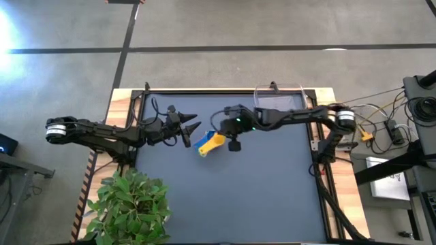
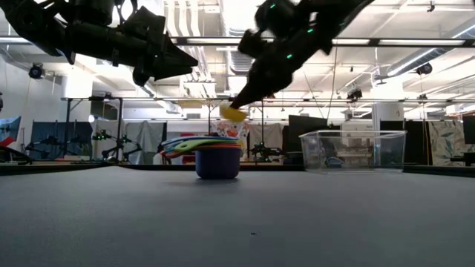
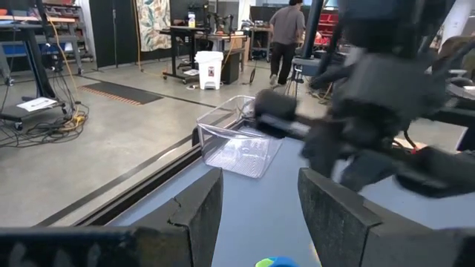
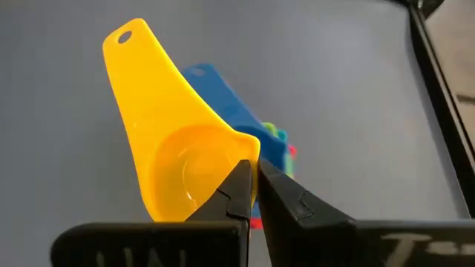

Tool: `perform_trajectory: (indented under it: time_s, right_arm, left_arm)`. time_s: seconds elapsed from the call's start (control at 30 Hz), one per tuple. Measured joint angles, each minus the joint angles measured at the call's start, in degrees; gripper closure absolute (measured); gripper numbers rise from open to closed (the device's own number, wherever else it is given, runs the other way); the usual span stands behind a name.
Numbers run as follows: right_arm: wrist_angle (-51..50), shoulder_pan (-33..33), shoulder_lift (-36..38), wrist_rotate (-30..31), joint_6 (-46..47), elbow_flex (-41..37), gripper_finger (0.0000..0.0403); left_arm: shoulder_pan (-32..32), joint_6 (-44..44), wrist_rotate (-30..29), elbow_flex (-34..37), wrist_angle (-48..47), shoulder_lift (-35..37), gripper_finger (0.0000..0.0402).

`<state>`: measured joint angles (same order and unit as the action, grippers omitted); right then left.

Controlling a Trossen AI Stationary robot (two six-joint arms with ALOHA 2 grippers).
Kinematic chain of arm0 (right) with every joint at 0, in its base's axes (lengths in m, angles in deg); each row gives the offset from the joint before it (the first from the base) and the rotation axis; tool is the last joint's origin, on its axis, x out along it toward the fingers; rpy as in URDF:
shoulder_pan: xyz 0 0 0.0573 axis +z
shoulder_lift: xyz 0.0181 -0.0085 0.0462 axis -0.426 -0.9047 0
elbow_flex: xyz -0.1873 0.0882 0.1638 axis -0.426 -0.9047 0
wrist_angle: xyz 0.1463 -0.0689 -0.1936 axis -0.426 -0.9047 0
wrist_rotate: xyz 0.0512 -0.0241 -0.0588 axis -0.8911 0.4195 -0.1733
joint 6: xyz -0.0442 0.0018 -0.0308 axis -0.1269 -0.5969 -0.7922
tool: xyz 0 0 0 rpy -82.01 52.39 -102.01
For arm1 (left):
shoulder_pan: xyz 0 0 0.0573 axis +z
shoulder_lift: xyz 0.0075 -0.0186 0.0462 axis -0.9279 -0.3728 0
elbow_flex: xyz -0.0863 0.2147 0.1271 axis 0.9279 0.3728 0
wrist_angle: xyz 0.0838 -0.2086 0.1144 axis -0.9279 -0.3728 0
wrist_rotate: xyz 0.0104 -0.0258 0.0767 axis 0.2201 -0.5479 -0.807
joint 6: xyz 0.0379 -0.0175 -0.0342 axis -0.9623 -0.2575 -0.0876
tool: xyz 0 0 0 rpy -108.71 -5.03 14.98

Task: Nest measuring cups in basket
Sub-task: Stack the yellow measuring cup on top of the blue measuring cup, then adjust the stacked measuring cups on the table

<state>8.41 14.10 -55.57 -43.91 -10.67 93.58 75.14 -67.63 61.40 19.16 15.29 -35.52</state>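
Note:
My right gripper (image 4: 252,167) is shut on the yellow measuring cup (image 4: 167,141), which it holds in the air above the stack of nested cups (image 2: 216,153). In the stack I see a blue bowl at the bottom and blue, green and red edges (image 4: 273,144). The stack stands on its base on the dark mat, left of centre (image 1: 202,148). My left gripper (image 1: 194,124) hovers open just left of the stack, touching nothing. The clear basket (image 1: 279,99) rests on the mat's far right part, also in the low view (image 2: 353,150). My right gripper pinches the yellow cup's rim (image 4: 249,147) on the side opposite its handle, with one finger (image 4: 236,187) inside the bowl and the other outside. The fingers slant down from the table's right. The cup is lifted clear above the stack, tilted, handle end (image 4: 126,37) pointing away.
A potted plant (image 1: 129,204) stands at the table's near left corner. Wooden borders and a black frame (image 1: 317,146) edge the mat. Cables and gear lie off the right side. A person (image 3: 286,30) stands far back in the room.

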Motion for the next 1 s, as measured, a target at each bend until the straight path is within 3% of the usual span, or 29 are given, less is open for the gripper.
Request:
perform_trajectory:
  time_s: [0.27,0.57,1.0]
  right_arm:
    - [-5.7,-3.0,-10.1,-0.7,-4.2,10.6,0.0394]
    - [-6.2,-5.2,-12.9,-5.7,-4.9,12.0,0.0388]
    - [-10.0,-5.3,-10.5,-6.1,1.4,11.7,0.0285]
  left_arm:
    - [0.0,-0.3,-0.1,0.0,-0.4,0.0,0.0241]
    - [0.0,-0.6,-0.1,0.0,-0.9,0.0,0.0241]
    - [0.1,-0.4,-0.4,0.0,-1.2,0.0,0.0242]
